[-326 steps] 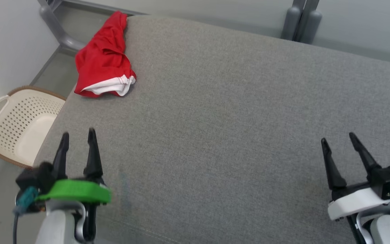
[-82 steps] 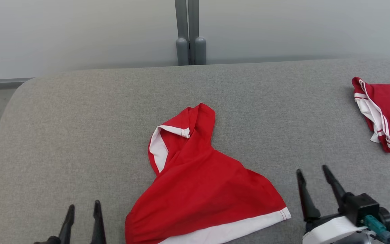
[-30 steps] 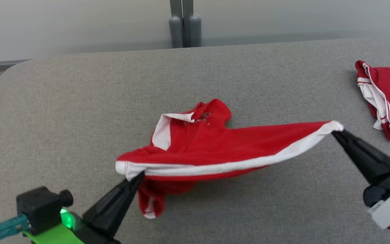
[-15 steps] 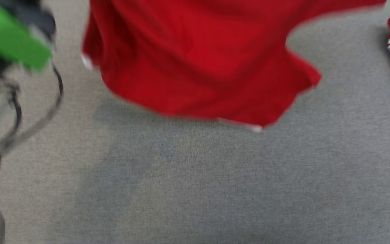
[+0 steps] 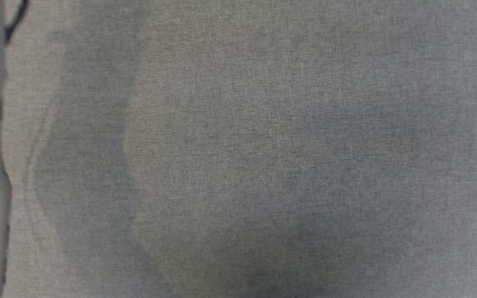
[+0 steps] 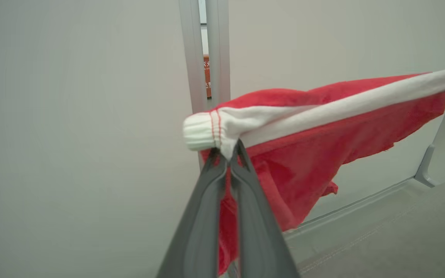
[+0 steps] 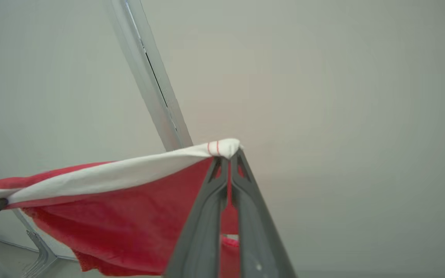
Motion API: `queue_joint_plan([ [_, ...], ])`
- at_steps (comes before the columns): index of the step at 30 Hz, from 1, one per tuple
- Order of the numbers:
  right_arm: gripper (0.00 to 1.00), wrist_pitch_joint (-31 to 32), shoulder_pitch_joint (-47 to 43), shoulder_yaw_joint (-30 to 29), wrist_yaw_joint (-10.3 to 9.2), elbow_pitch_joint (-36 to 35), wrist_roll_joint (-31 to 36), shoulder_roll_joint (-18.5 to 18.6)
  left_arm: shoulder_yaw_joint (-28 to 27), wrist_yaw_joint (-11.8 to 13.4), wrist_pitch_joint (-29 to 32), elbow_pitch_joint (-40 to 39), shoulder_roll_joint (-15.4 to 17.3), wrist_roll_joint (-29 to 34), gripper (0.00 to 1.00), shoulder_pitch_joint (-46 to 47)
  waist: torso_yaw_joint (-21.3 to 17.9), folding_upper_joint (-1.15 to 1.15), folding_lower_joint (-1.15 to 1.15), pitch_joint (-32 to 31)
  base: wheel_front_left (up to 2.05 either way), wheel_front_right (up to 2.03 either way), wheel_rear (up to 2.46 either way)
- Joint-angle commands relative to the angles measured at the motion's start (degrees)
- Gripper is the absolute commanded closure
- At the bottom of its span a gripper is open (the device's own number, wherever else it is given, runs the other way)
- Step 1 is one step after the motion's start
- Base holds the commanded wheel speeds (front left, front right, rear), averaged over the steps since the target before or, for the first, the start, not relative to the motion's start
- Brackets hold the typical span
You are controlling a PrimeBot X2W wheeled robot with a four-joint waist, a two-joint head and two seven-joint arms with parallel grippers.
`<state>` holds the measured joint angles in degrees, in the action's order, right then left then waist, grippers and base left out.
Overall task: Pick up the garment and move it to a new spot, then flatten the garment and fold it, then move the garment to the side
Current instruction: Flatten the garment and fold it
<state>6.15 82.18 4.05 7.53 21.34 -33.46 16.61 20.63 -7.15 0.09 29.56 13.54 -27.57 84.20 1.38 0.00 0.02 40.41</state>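
red garment [image 6: 307, 143] with white band and thin red stripes, grey woven table top, pale wall [image 7: 323, 96]

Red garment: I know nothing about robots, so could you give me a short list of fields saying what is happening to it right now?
garment: red cloth with a white band along one edge
left gripper: shut on one end of the band
right gripper: shut on the other end
hang: band pulled taut between the grippers, red cloth drooping below it, in the air
behind it: pale wall with a grey post
head view: grey table top
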Motion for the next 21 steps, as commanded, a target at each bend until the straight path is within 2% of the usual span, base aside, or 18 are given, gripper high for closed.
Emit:
queue_joint_plan([
  [1, 1.00, -1.8, -4.6, 0.6, -0.08, 0.1, -1.3, 1.0, 1.1, -0.2, -2.4, 1.7, 0.0, -0.3, 1.00, -3.7, -1.0, 0.00, -0.02, 0.9, 0.00, 0.00, 0.00],
  [4, 1.00, -6.0, -14.9, 1.7, -0.08, -1.5, -4.8, 2.6, 4.9, -0.2, -7.4, 3.8, 0.1, -3.0, 1.00, -10.1, -1.1, 0.00, -0.02, -1.4, 0.00, 0.00, 0.00],
  [8, 1.00, -11.4, -32.2, 2.6, -0.09, -5.7, -10.0, 5.2, 11.0, -0.2, -12.3, 2.5, 3.0, -6.7, 1.00, -23.6, -1.4, 0.00, -0.02, -5.9, 0.00, 0.00, 0.00],
  [10, 1.00, -14.1, -40.7, 2.9, -0.11, -8.2, -11.4, 6.8, 13.4, -0.2, -14.1, 0.8, 5.0, -5.2, 1.00, -30.3, -1.3, 0.00, -0.02, -9.4, 0.00, 0.00, 0.00],
  [12, 1.00, -16.3, -48.9, 2.6, -0.16, -10.8, -13.0, 7.6, 14.0, -0.2, -14.9, -1.4, 5.3, -5.9, 1.00, -38.1, -1.2, 0.00, -0.02, -13.4, 0.00, 0.00, 0.00],
  [17, 1.00, -18.8, -68.9, 1.4, -0.16, -16.4, -14.2, 8.0, 13.7, 3.5, -15.1, -9.2, 5.1, -6.9, 1.00, -58.5, -1.1, 0.00, -0.02, -24.4, 0.00, 0.00, 0.00],
  [21, 1.00, -18.3, -84.3, 1.4, -0.17, -19.8, -12.8, 6.7, 12.8, 8.2, -15.2, -15.7, 5.3, -7.9, 1.00, -74.9, -1.2, 0.00, -0.02, -31.3, 0.00, 0.00, 0.00],
])
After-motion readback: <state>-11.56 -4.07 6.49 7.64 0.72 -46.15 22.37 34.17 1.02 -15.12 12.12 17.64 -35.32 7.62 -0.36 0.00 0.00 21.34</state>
